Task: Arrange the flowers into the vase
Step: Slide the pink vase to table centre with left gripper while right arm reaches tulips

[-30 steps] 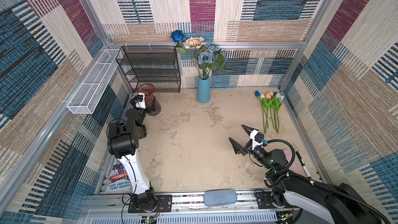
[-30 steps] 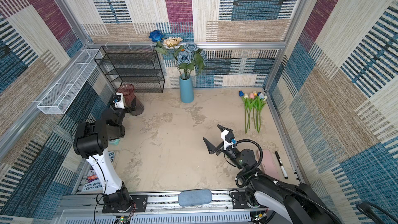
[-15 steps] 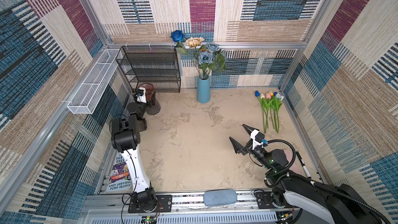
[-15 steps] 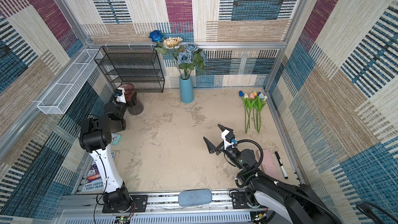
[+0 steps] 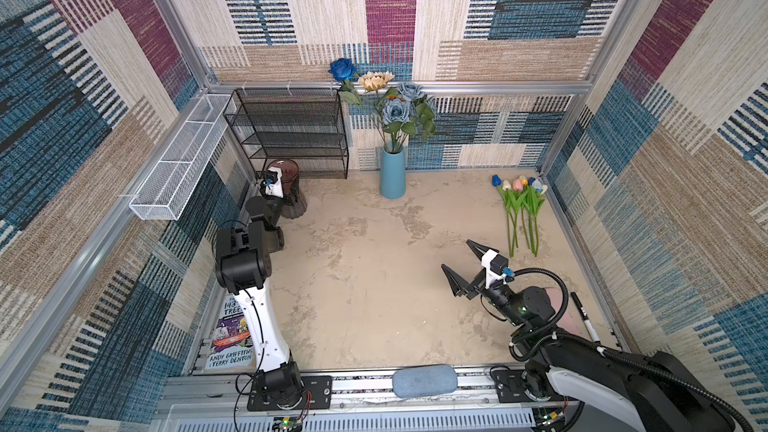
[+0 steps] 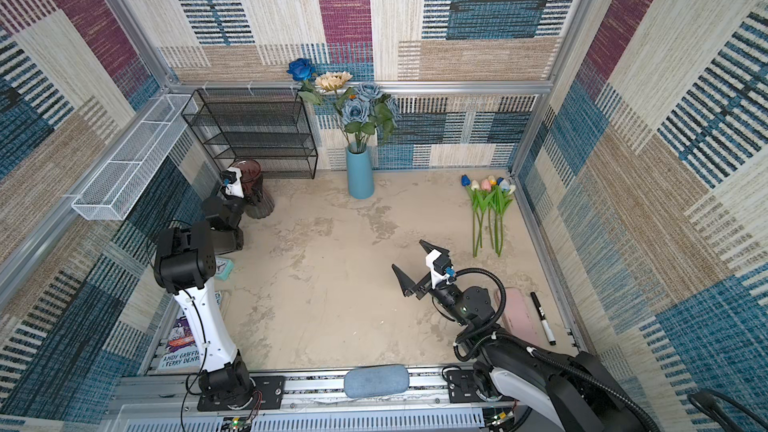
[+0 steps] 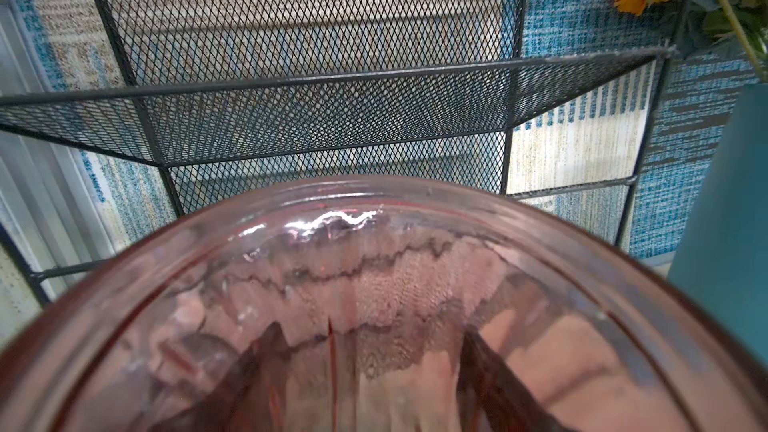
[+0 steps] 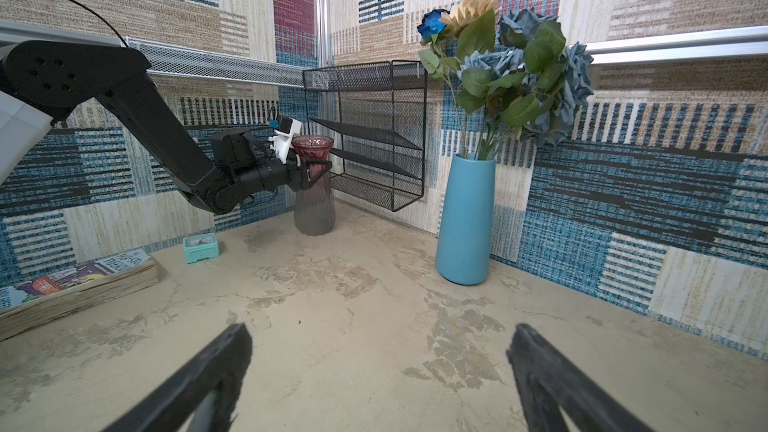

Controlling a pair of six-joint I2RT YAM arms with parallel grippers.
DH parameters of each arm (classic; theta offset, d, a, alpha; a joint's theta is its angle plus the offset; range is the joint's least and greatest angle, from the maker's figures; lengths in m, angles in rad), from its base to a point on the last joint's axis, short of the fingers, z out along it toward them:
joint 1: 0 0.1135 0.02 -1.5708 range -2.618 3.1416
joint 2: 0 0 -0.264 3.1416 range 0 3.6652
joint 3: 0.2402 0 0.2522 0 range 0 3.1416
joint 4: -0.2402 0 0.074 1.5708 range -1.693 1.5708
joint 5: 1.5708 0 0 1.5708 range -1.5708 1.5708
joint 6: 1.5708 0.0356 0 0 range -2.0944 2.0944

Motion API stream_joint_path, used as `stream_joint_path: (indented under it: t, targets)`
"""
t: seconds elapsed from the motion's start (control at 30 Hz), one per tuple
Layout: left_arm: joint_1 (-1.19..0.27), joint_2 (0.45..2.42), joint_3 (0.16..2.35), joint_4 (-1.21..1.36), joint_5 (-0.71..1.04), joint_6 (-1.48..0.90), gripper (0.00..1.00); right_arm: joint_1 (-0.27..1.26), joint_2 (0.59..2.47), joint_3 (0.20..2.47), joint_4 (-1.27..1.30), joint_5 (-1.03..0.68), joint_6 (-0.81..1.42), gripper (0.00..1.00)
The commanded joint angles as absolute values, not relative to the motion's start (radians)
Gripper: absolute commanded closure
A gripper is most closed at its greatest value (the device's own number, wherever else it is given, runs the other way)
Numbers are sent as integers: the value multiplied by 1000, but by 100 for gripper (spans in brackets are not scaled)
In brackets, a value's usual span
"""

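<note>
Patchwork carpet walls enclosed the mottled beige table (image 5: 365, 292), where the short tulips (image 5: 518, 205) lay untouched in a loose bunch at two o'clock in both top views. At twelve o'clock, taller flowers (image 5: 395, 112) already stood in the blue vase (image 5: 392, 176). At ten o'clock, just in front of the black wire shelf (image 5: 291, 130), the left gripper (image 8: 318, 168) had clamped its fingers onto the neck of the empty pink glass vase (image 8: 313, 209). A second earlier those fingers were spread and stopped short of the glass. The grab suggested the vase would be carried nearer the tulips before any stem went in. The right gripper (image 5: 454, 253), fingers spread and empty, had not moved from four o'clock.
</note>
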State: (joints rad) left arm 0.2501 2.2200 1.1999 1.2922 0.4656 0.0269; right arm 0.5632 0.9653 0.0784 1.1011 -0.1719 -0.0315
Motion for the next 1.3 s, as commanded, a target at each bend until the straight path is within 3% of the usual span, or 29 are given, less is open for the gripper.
stream_joint_path:
  t: [0.0, 0.13, 0.3, 0.5, 0.8, 0.97, 1.27]
  targets:
    - [230, 2171, 1158, 1318, 508, 7, 67, 565, 961, 89, 1109, -166, -32, 0]
    - [199, 2064, 1068, 1318, 536, -27, 80, 565, 947, 94, 1099, -153, -30, 0]
    - [79, 1914, 913, 1407, 545, -39, 81, 565, 940, 122, 1076, -2, -16, 0]
    - [-172, 1784, 801, 1406, 571, -23, 82, 502, 1033, 439, 665, 25, 94, 0]
    - [-490, 1905, 946, 1400, 712, -41, 84, 247, 1229, 871, 220, -15, 237, 6]
    - [-592, 2004, 1012, 1404, 728, -78, 85, 161, 1259, 903, 183, -24, 244, 7]
    - [-621, 2043, 983, 1404, 694, -22, 84, 94, 1254, 883, 179, -132, 247, 9]
